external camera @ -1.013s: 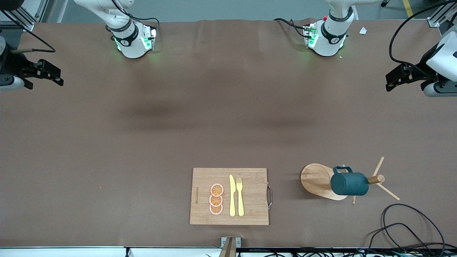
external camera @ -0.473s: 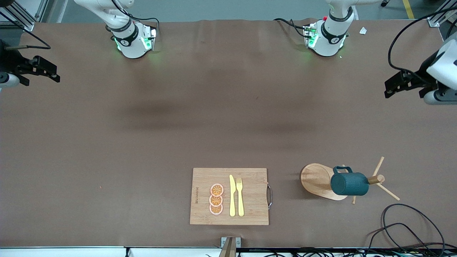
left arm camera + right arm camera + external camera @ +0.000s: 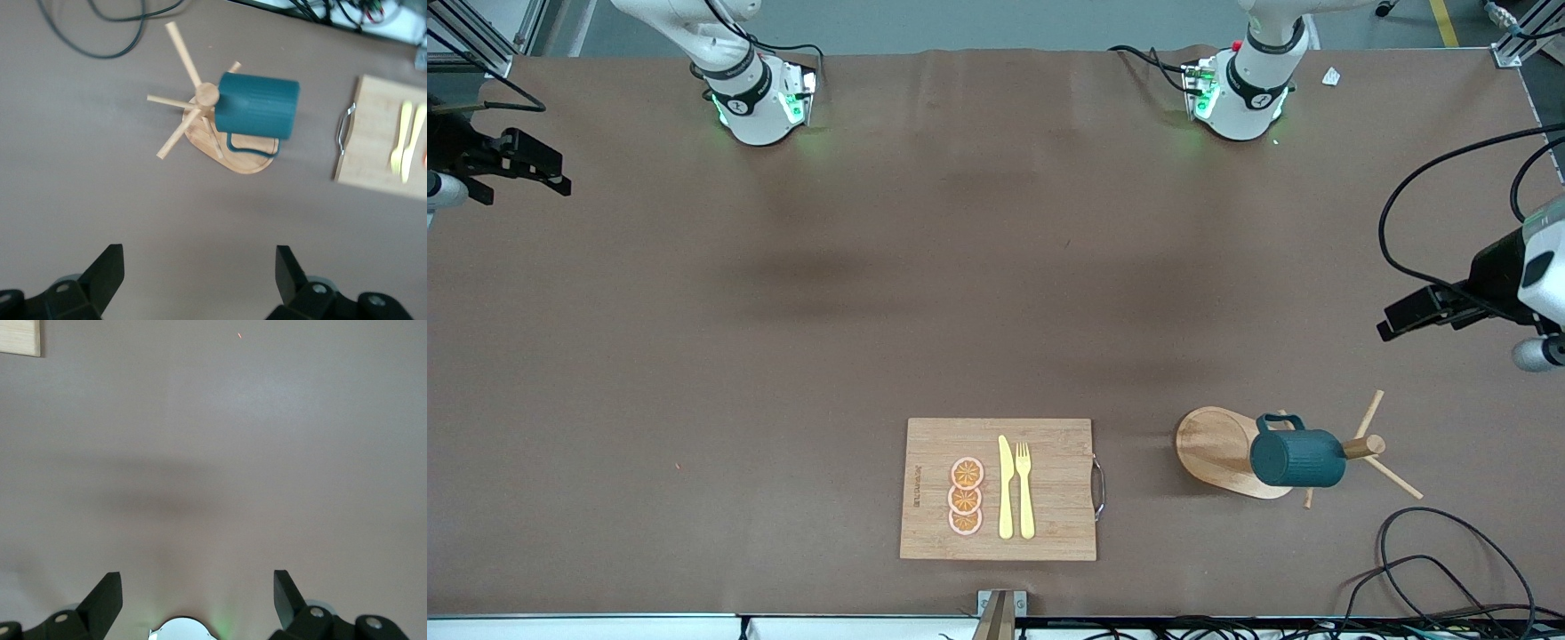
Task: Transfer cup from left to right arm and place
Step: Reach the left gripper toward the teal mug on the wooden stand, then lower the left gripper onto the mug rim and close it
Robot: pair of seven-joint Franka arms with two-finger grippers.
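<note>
The dark teal cup [image 3: 1296,458] hangs sideways on a peg of the wooden peg rack [image 3: 1214,447], near the front camera toward the left arm's end of the table. My left gripper [image 3: 1396,318] is open and empty in the air over the table's edge at the left arm's end, apart from the rack. In the left wrist view the cup [image 3: 257,105] and rack [image 3: 200,97] lie well ahead of the open left gripper [image 3: 199,273]. My right gripper [image 3: 551,169] is open and empty over the table's edge at the right arm's end; in the right wrist view the right gripper [image 3: 197,600] has bare table under it.
A wooden cutting board [image 3: 1049,524] with a metal handle lies near the front edge, bearing a yellow knife [image 3: 1006,487], a yellow fork [image 3: 1024,489] and three orange slices [image 3: 966,496]. Loose black cables [image 3: 1432,551] lie near the rack at the front corner.
My left gripper has moved over the table's end toward the rack's side of the table. My right gripper has drifted slightly outward toward its table edge. The cup has not moved.
</note>
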